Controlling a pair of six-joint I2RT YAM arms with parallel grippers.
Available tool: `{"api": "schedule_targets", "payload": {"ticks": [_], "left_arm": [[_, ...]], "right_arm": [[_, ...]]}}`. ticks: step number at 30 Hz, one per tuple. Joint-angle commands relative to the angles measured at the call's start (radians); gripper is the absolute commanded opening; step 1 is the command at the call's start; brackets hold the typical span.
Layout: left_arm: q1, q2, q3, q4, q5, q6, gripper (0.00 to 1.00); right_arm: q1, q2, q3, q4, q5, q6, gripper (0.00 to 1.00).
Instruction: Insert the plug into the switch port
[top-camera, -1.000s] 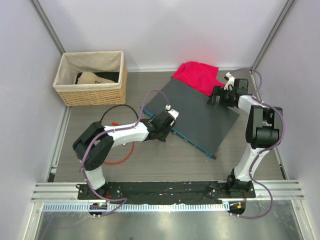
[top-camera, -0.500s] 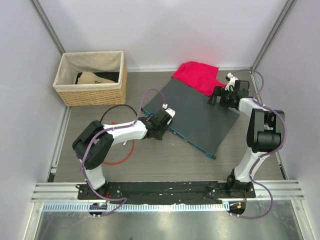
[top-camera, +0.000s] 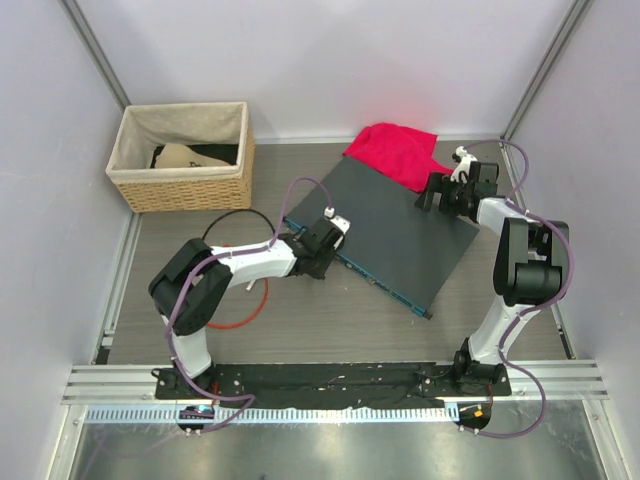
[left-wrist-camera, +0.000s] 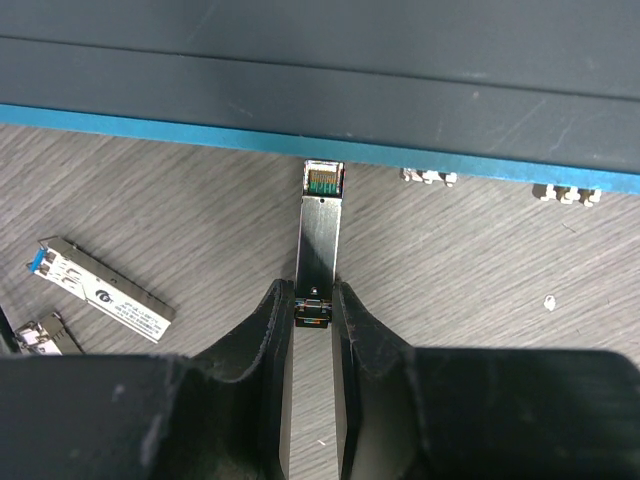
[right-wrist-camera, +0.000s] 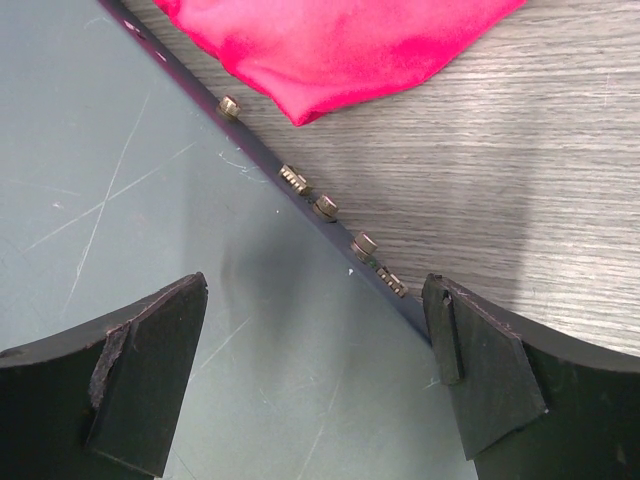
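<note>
The switch is a flat dark-grey box (top-camera: 392, 222) with a teal-blue front face (top-camera: 381, 283). In the left wrist view, that face is a thin teal strip (left-wrist-camera: 180, 125); its ports are hidden under the top edge. My left gripper (left-wrist-camera: 312, 298) is shut on the plug (left-wrist-camera: 319, 235), a slim metal module. The plug's tip sits at the teal strip. In the top view, the left gripper (top-camera: 320, 243) is at the face's left part. My right gripper (right-wrist-camera: 312, 300) is open and empty, over the box's back edge (top-camera: 441, 192).
Two loose modules (left-wrist-camera: 105, 288) lie on the table left of the plug. A red cloth (top-camera: 393, 150) lies behind the box, close to my right gripper. A woven basket (top-camera: 183, 157) stands at the back left. Orange and black cables (top-camera: 250, 300) lie by my left arm.
My left gripper has slid a little left along the teal face with the plug in it. The right arm's elbow has shifted slightly; its gripper stays over the back edge.
</note>
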Motion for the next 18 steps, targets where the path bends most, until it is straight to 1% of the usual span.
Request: {"api": "schedule_targets", "payload": {"ticks": [1, 10, 18], "left_arm": [[0.009, -0.001, 0.025, 0.056, 0.013, -0.016, 0.0], [0.01, -0.019, 0.037, 0.062, 0.045, -0.011, 0.0], [0.012, -0.027, 0.04, 0.062, 0.041, -0.016, 0.0]], "right_arm": [[0.019, -0.04, -0.025, -0.023, -0.047, 0.048, 0.98], [0.019, -0.038, -0.025, -0.016, -0.047, 0.054, 0.99], [0.019, -0.037, -0.028, -0.011, -0.045, 0.055, 0.99]]}}
